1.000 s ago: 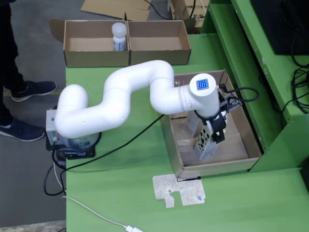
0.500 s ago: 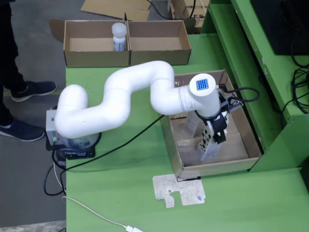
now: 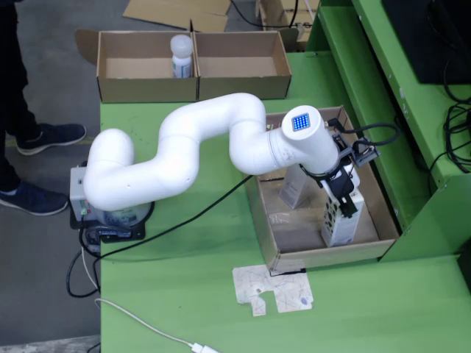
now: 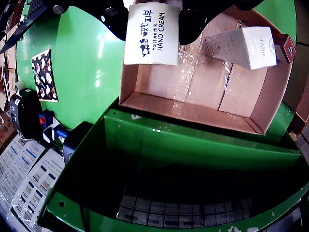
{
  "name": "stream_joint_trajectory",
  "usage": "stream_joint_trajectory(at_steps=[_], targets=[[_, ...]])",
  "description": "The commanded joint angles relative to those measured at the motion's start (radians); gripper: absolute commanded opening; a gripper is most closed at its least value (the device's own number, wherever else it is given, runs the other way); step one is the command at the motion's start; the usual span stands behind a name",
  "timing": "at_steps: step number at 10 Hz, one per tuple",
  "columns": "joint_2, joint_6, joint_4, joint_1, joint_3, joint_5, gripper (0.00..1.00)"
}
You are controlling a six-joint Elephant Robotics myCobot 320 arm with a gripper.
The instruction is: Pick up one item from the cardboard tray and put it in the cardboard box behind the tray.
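Three cartons in tray; end effector pinching hand cream carton; bottle in box

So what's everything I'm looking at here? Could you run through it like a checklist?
Surface: green table, bare over most of the front.
Job's things: open cardboard tray holding two white cartons and a dark red one; the hand cream carton sits at the hand, a second carton lies beside it. Cardboard box at the back edge, with a white bottle inside.
Clutter: flat printed cardboard piece in front of the tray.
Hand: hand down in the tray, closed on the hand cream carton.
Cables: black cable across the table; white cable near the front.
Surroundings: a person's shoes on the floor in the fixed view.
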Motion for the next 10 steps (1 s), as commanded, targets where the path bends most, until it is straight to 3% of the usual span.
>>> stream_joint_trajectory(at_steps=[1,4,10], targets=[[0.035,0.026,0.086,0.02,0.026,-0.048,0.0],[0.057,0.042,0.066,0.028,0.026,-0.061,0.0],[0.24,0.059,-0.313,0.04,0.026,0.008,0.0]])
